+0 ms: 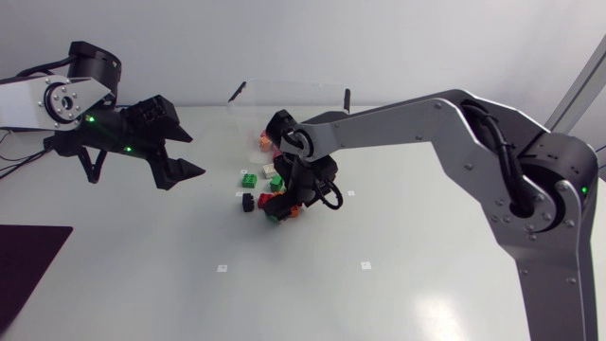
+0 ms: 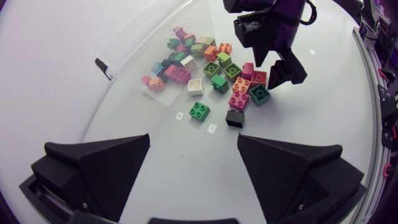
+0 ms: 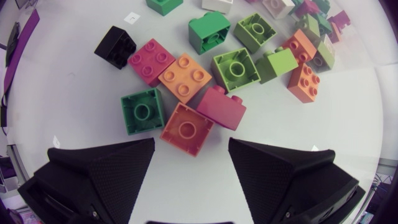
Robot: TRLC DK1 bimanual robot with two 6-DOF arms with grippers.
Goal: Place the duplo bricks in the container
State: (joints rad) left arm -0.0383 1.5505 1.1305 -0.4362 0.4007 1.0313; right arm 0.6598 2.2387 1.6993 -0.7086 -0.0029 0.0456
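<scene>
Loose duplo bricks [image 1: 270, 194] lie in a heap mid-table, with more inside the clear container [image 1: 284, 87] behind them. My right gripper [image 1: 284, 206] hangs open just above the heap. In its wrist view an orange brick [image 3: 186, 129] lies right ahead of the gap between the fingers [image 3: 99, 171], flanked by a dark green brick [image 3: 142, 111] and a pink brick [image 3: 221, 107]. Nothing is gripped. My left gripper [image 1: 178, 156] is open and empty, off to the left of the heap. Its wrist view shows the heap [image 2: 239, 87], the container [image 2: 143, 43] and the right gripper [image 2: 273, 65].
A black brick [image 1: 248, 202] and a green brick [image 1: 248, 179] sit a little apart on the heap's left side. A dark mat [image 1: 24, 256] covers the table's front left corner. Small white markers [image 1: 222, 268] dot the bare tabletop in front.
</scene>
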